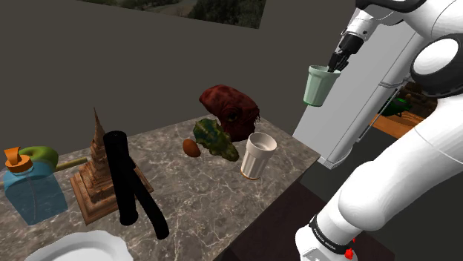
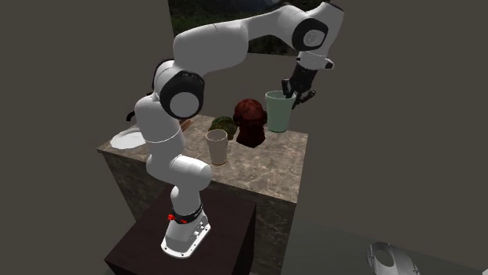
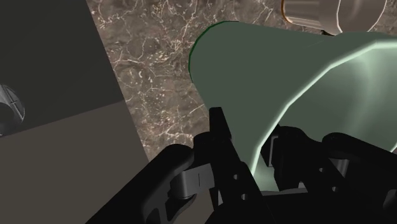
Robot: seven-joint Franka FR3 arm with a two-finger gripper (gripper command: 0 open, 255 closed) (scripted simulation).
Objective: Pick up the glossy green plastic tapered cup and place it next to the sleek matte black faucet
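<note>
Shoulder view: gripper (image 1: 337,65) is carrying the pale green cup (image 1: 320,85) high in the air, beyond the counter's (image 1: 222,194) edge, well apart from the black faucet (image 1: 125,178).

Second exterior view: cup is hanging upright, clear of the countertop.

Wrist view: fingers (image 3: 219,137) are clamping the cup's rim wall between them.

Judging it light, stiff and slick, so the rim pinch seems adequate.

Dim, flat light throughout: walls read dark grey, and the marble counter (image 1: 211,202) is mid-toned, with shadows under things soft and faint. The white arm (image 1: 404,167) is the brightest surface, lighter on top and greyer underneath. In the wrist view a pale sheen runs along the inner wall of the green cup (image 3: 286,76), its outside dull and dark.
</note>
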